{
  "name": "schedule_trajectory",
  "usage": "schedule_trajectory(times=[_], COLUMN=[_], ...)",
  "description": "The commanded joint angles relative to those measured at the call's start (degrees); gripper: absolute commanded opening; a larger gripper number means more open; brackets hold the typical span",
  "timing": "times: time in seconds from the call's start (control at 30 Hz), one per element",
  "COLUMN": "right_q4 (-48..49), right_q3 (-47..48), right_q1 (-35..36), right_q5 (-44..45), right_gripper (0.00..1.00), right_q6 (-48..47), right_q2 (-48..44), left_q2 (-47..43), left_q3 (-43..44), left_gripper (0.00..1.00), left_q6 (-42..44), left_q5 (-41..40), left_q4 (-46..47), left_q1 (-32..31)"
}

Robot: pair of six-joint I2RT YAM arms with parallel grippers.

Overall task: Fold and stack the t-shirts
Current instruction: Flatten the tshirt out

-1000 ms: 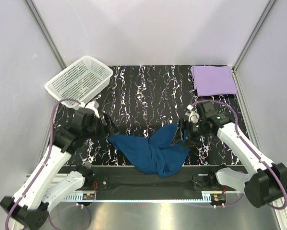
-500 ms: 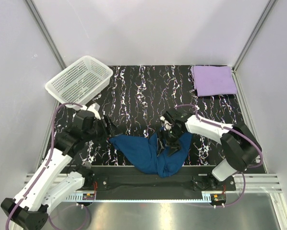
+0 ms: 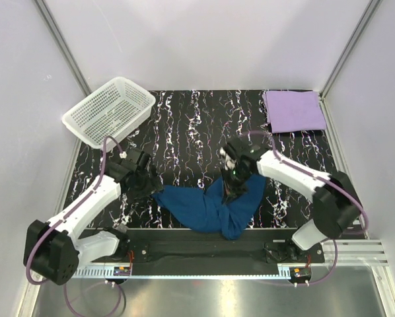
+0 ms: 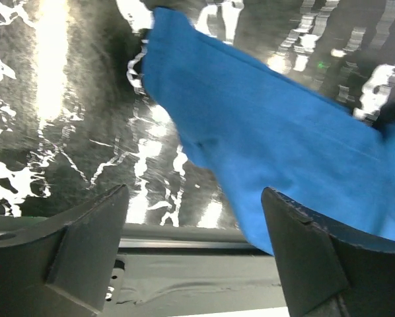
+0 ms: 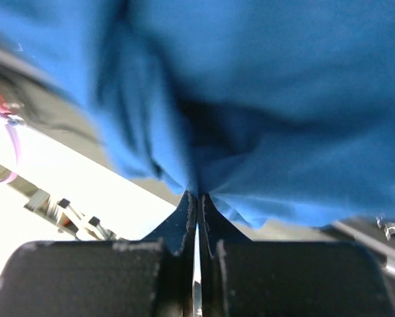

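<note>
While the right claw (image 3: 230, 191) is pinched tight on a fold of the blue t-shirt (image 3: 201, 210), crumpled at the near edge of the desk (image 3: 191, 125), the left claw (image 3: 151, 186) gapes wide and empty beside its left tip. The lavender t-shirt (image 3: 294, 110) lies folded at the far right corner.

Overhead, wrist close-ups; common blue t-shirt (image 3: 199, 209)

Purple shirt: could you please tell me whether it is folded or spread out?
Folded: the purple shirt lies as a compact flat rectangle, with no sleeves showing.
</note>
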Motion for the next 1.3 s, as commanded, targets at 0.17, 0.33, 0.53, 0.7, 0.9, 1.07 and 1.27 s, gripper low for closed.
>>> schedule_trajectory(times=[0.17, 0.33, 0.53, 0.7, 0.9, 1.07, 1.27], right_q4=[-24.88, -28.78, -28.16, -27.38, -15.78, -6.39, -13.98], right_q3=[44.92, 61.73, 74.42, 77.94, 64.45, 53.61, 63.41], right_q1=[0.2, 0.2, 0.28, 0.28, 0.2, -4.53, -11.67], right_q5=[10.09, 3.44, -4.57, -7.21, -7.68, -3.53, 1.72], right_gripper=[0.0, 0.0, 0.0, 0.0, 0.08, 0.08, 0.57], right_q6=[-4.16, -7.41, -10.94, -5.51, -0.22, -1.88, -8.02], right_q2=[-9.71, -7.16, -5.31, -4.08, -8.47, -1.66, 21.71], left_q2=[-13.61, -22.52, -17.18, -15.76, -20.25, -21.39, -22.71], left_q3=[12.27, 14.83, 26.42, 31.88, 30.04, 27.5, 24.24], left_gripper=[0.96, 0.99, 0.99, 0.99, 0.96, 0.91, 0.92], left_q6=[9.5, 18.04, 27.88, 31.93, 29.48, 27.11, 25.09], left_q5=[-4.13, 7.36, 26.43, 28.49, 17.86, 13.64, 14.4], left_q4=[6.31, 20.73, 19.09, 12.25, 7.93, 2.23, 0.89], left_q1=[0.71, 0.71, 0.71, 0.54, 0.54, 0.54, 0.54])
